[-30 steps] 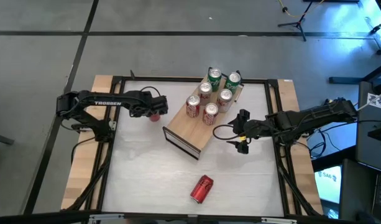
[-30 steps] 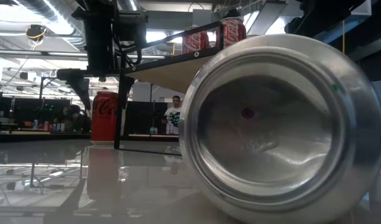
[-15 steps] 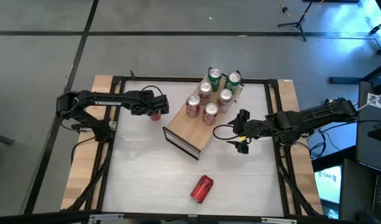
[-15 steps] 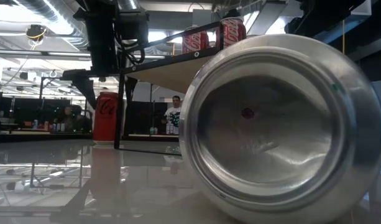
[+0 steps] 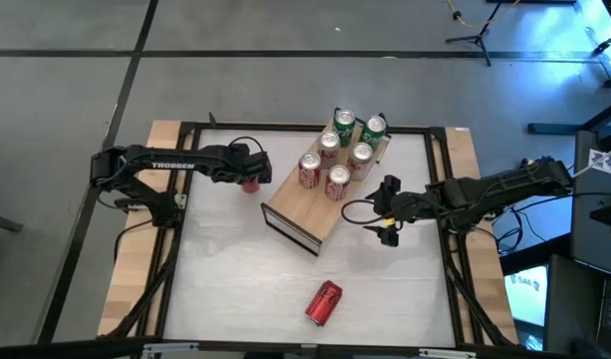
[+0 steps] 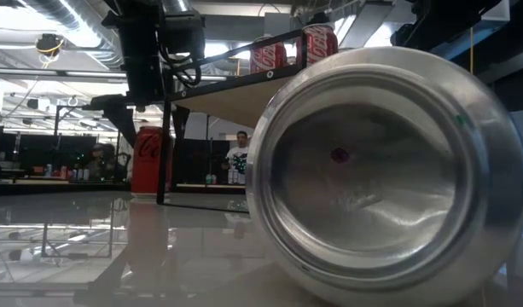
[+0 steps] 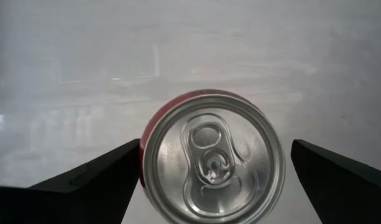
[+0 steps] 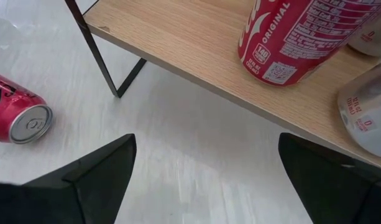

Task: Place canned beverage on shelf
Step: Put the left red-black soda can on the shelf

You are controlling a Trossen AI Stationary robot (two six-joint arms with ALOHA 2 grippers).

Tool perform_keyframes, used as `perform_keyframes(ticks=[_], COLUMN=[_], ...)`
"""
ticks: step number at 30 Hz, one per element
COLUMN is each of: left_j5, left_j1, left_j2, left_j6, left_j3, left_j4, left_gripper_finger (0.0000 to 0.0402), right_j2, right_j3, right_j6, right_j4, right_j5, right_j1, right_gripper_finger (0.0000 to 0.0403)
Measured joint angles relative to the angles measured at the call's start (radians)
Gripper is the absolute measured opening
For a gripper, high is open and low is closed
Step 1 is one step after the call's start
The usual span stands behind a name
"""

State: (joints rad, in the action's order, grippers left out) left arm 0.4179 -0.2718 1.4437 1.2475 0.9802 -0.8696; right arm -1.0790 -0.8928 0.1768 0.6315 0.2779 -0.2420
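Six cans (image 5: 337, 157) are crowded onto the light-wood shelf (image 5: 297, 214); an upright red can (image 7: 212, 158) is straddled, ungripped, by the wide-open left gripper (image 5: 251, 170); the right gripper (image 5: 388, 211) is spread empty.

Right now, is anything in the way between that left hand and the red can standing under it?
Nothing visible. The left hand hangs open straight above the upright red can, one finger on each side, with bare table around it.
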Motion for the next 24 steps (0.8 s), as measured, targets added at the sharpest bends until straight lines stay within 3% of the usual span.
perform_keyframes(ticks=[10,17,24], left_j5=[0.012,0.019,0.020], left_j1=[0.000,0.000,0.000], left_j2=[-0.011,-0.083,-0.167], left_j6=[-0.027,-0.032,-0.135], left_j3=[0.000,0.000,0.000], left_j4=[0.005,0.006,0.036], left_gripper_finger=[0.0393,0.0393,0.0393], right_j2=[0.000,0.000,0.000], right_j3=[0.000,0.000,0.000], right_j6=[0.000,0.001,0.001], right_j4=[0.000,-0.002,-0.002], right_j5=[0.000,-0.001,-0.001], right_j1=[0.000,0.000,0.000], right_gripper_finger=[0.0388,0.0388,0.0388])
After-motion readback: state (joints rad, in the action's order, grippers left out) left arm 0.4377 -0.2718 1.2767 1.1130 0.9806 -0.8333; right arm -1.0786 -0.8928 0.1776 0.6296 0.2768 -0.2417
